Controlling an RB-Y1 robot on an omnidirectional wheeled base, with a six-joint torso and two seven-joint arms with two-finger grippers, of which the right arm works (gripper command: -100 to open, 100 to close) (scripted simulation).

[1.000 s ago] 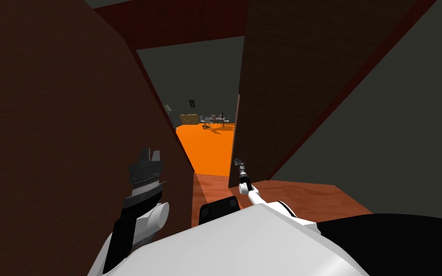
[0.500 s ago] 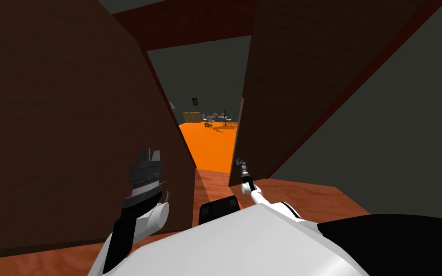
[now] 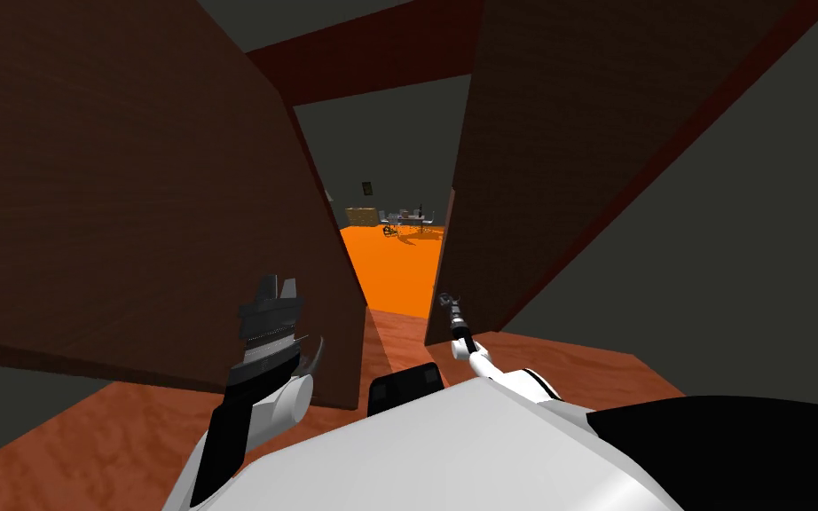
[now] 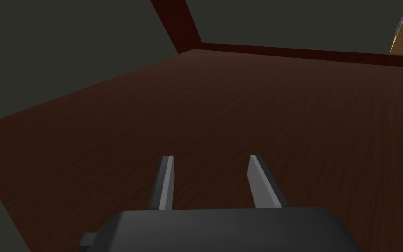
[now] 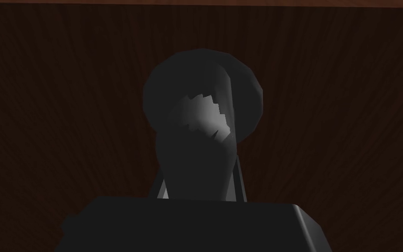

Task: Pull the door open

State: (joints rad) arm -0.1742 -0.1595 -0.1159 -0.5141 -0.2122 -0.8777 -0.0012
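Your view has pulled back since a second ago: more wooden floor shows under the brown panel on your left. The door stands upright at your right, knob edge toward you, with orange floor beyond the gap. The right gripper has its fingers clamped on the dark knob; the left gripper faces the panel, fingers apart.

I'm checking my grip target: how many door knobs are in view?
1: a dark round knob on the brown door, with the right gripper shut on it. Another may be hidden on the door's far side.
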